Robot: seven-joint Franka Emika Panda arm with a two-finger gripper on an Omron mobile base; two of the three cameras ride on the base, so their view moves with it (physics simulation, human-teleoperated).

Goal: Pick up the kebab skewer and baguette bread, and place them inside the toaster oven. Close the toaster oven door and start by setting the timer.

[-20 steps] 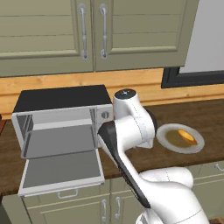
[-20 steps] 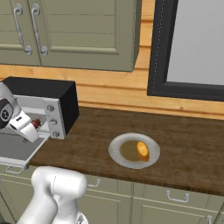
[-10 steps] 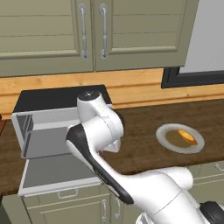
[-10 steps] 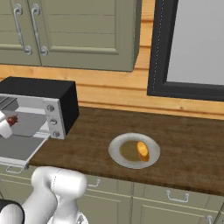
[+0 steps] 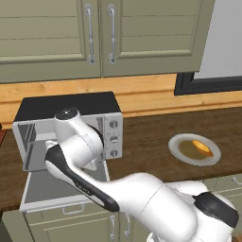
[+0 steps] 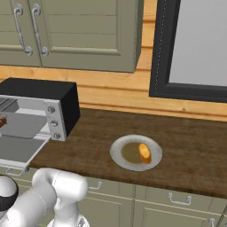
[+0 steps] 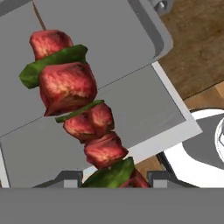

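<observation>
The end effector (image 7: 111, 179) grips the kebab skewer (image 7: 74, 100) by its low end; it may snag the toaster oven (image 5: 71, 125) frame.

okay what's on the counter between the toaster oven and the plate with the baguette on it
Nothing. In the right base view, the dark wood counter is bare between the toaster oven and the plate holding the baguette bread.

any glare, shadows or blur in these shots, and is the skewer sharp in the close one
Hand view: the kebab skewer is close and crisp, evenly lit, with no motion blur and no glare on the toaster oven door. Left base view: flat rendered light, the arm hides part of the toaster oven. Right base view: a soft shadow under the baguette bread on its plate.
</observation>
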